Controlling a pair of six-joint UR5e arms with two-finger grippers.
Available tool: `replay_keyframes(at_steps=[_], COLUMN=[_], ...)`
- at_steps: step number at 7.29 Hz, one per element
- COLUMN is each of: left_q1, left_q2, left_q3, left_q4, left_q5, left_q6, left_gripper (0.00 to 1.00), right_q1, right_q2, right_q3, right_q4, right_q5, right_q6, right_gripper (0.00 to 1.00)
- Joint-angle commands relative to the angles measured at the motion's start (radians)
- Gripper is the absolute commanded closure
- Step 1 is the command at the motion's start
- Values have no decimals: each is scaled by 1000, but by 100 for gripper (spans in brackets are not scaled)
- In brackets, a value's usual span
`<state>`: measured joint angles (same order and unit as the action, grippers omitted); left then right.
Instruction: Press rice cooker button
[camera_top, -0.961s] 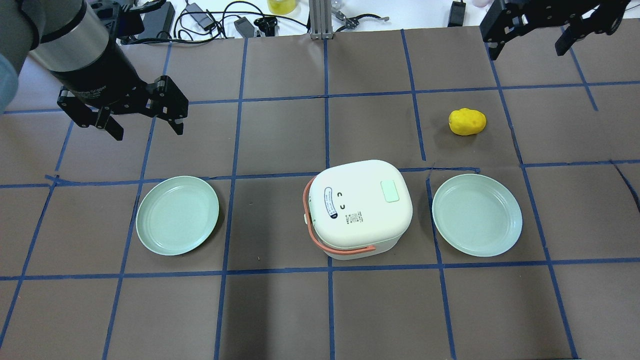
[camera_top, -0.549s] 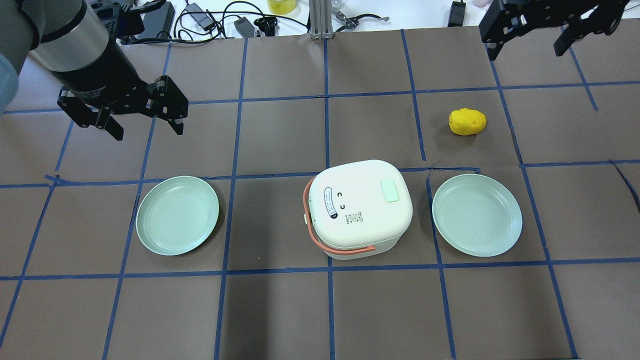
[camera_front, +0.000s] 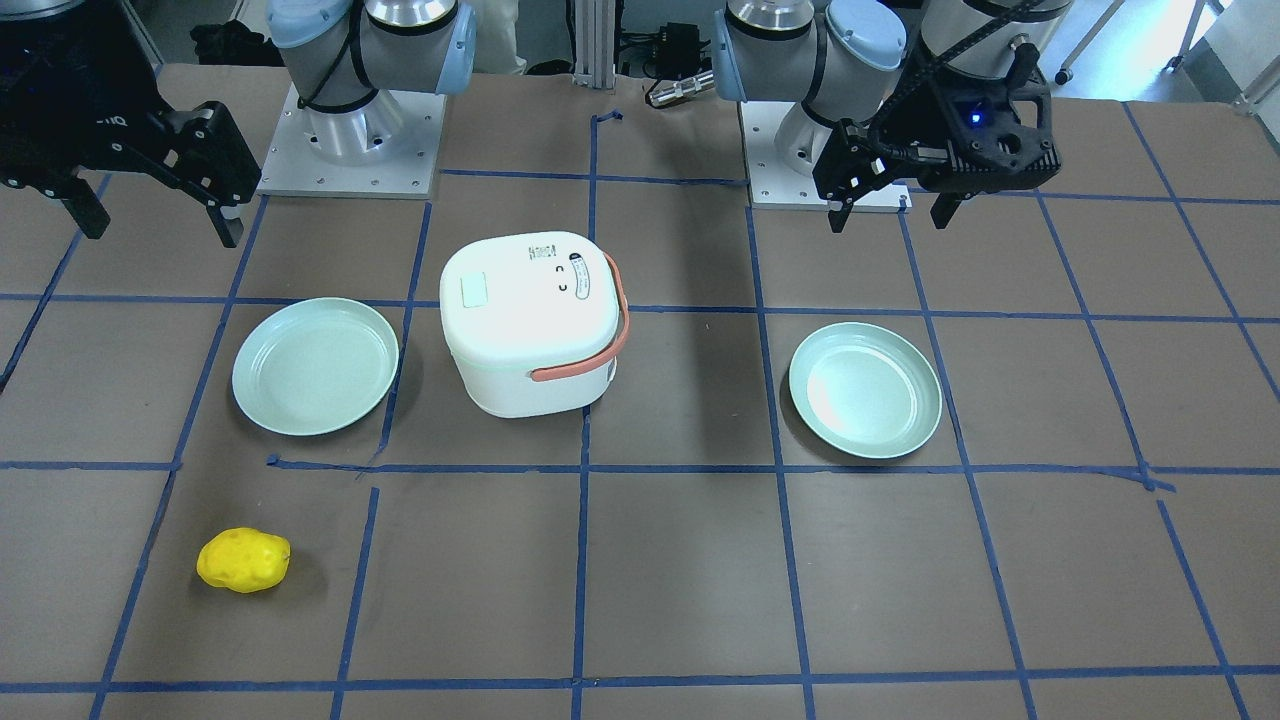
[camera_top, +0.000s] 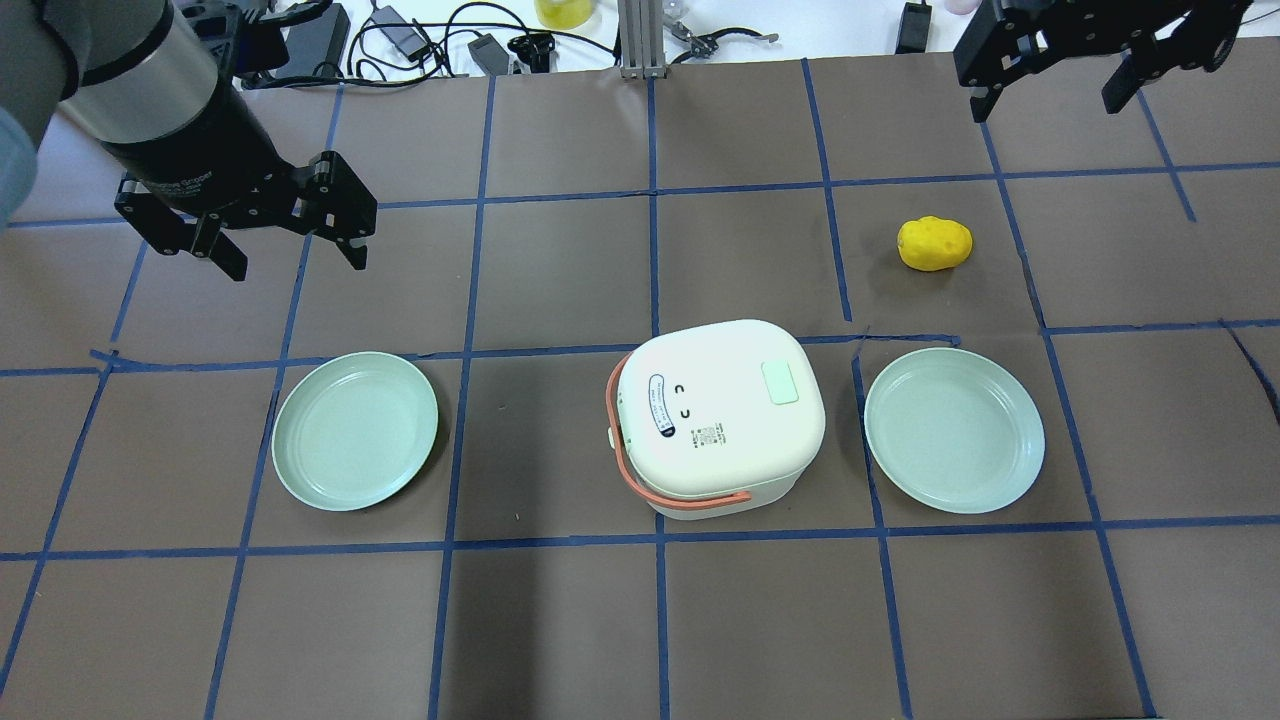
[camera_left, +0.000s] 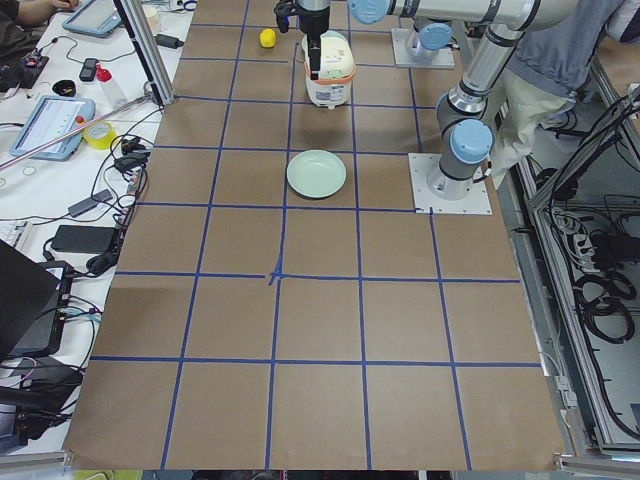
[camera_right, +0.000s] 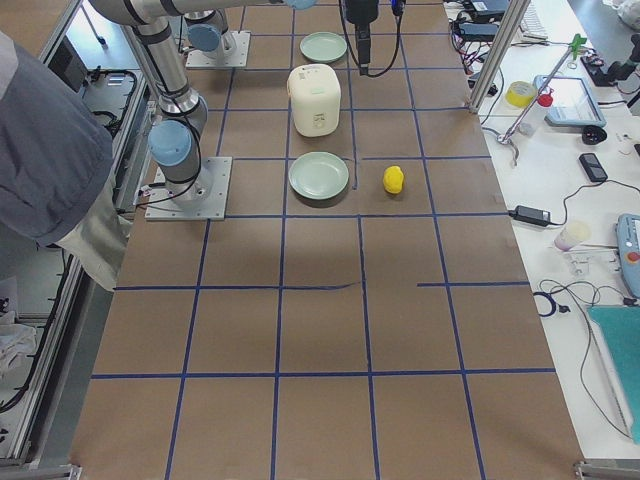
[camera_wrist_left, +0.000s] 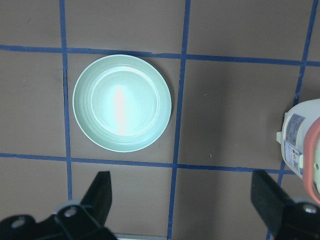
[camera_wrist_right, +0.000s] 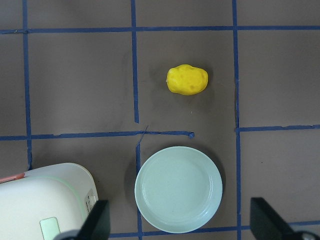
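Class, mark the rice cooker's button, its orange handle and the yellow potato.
button (camera_top: 780, 382), overhead view, centre of its green face.
orange handle (camera_top: 700, 500), overhead view, on its straight stretch.
yellow potato (camera_top: 934, 243), overhead view, middle of its top.

The overhead camera looks forward and steeply down on the table (camera_top: 560, 620), with the rice cooker (camera_top: 715, 420) just below the picture's middle. The front camera faces it from the opposite side, so left and right of the rice cooker are swapped. Two side cameras stand far off at the table's ends and look along it; the rice cooker is small near the top in both. The left wrist camera looks straight down on the plate (camera_wrist_left: 122, 102) beside the rice cooker and catches only its edge. The right wrist camera shows the other plate (camera_wrist_right: 178, 189) and the rice cooker's corner.
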<state>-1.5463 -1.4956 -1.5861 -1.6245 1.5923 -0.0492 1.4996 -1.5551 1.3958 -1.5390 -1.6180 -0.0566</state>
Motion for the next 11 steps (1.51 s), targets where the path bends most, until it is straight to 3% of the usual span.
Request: replay_keyframes(at_steps=[1,9,10,11], left_q1=[0,0,0,0], left_q2=[0,0,0,0], left_q3=[0,0,0,0], left_q4=[0,0,0,0], left_q5=[0,0,0,0], left_q6=[0,-1,0,0], left_gripper=[0,0,0,0], right_q1=[2,10,10,22], right_q2=[0,1,0,0], right_q3=[14,22,28,34], right_q4=[20,45,45,51], right_q5=[0,0,1,1], right_q6=[1,11,11,12], right_gripper=[0,3,48,72])
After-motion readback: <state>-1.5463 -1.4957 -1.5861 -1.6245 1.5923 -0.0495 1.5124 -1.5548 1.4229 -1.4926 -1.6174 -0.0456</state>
